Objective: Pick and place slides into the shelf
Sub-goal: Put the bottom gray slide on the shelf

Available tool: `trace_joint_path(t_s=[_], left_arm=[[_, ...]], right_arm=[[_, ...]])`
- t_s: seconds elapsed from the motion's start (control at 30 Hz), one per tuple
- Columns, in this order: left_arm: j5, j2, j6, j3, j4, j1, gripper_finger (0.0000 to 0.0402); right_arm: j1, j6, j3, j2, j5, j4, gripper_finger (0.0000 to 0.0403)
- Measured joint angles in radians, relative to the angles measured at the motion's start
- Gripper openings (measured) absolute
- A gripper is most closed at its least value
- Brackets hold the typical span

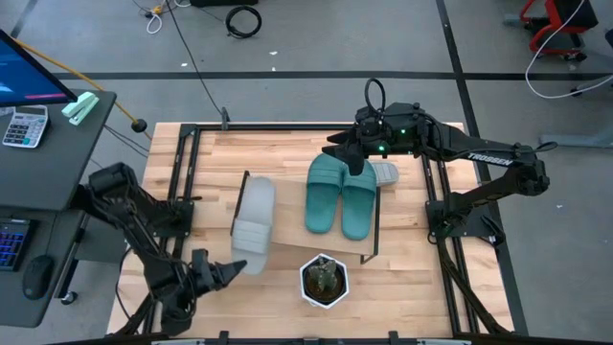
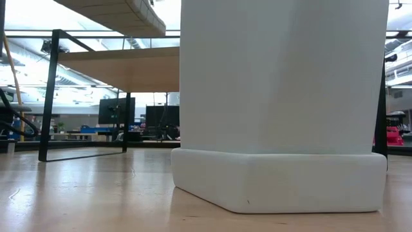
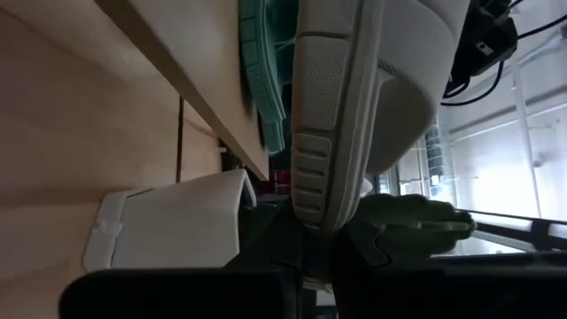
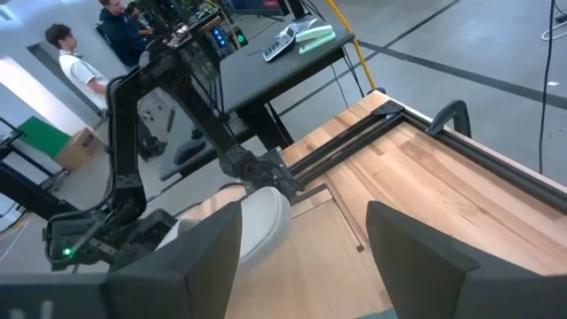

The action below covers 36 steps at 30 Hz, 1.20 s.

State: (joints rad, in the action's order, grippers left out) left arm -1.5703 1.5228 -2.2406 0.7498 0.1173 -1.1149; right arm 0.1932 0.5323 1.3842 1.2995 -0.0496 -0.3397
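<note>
The left gripper (image 1: 230,269) is closed on the end of a light grey slide (image 1: 254,223), pinching its ridged sole (image 3: 321,133) at the heel or toe; which end is unclear. The foam looks light and springy, so an edge pinch may flex. Just beyond it, the teal pair (image 1: 341,196) lies on the shelf (image 1: 287,251). The right gripper (image 1: 351,153) hangs open and empty over the far side, beside another grey slide (image 1: 385,173).
</note>
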Motion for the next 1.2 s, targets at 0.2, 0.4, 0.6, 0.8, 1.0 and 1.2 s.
trace_joint_path(t_s=[0.2,0.4,0.6,0.8,1.0,1.2], left_arm=[[0.0,0.038,-0.005,0.0,0.006,0.004,0.0033],[0.0,0.066,-0.008,0.0,0.012,0.029,0.0033],[0.0,0.081,-0.011,-0.003,0.016,0.029,0.0033],[0.0,0.081,-0.016,-0.004,0.012,-0.011,0.0032],[0.0,0.081,-0.022,-0.004,0.034,-0.029,0.0032],[0.0,0.081,-0.026,-0.004,0.054,-0.027,0.0032]], right_arm=[[0.0,0.018,0.0,0.0,0.0,0.0,0.0248],[-0.001,0.026,0.0,0.0,0.0,0.0,0.0248],[-0.028,0.026,0.0,0.0,0.001,0.0,0.0248],[-0.054,0.026,0.0,0.0,0.022,-0.001,0.0248],[-0.063,0.039,0.0,0.0,0.024,-0.001,0.0248],[-0.073,0.045,0.0,0.0,0.027,-0.001,0.0247]])
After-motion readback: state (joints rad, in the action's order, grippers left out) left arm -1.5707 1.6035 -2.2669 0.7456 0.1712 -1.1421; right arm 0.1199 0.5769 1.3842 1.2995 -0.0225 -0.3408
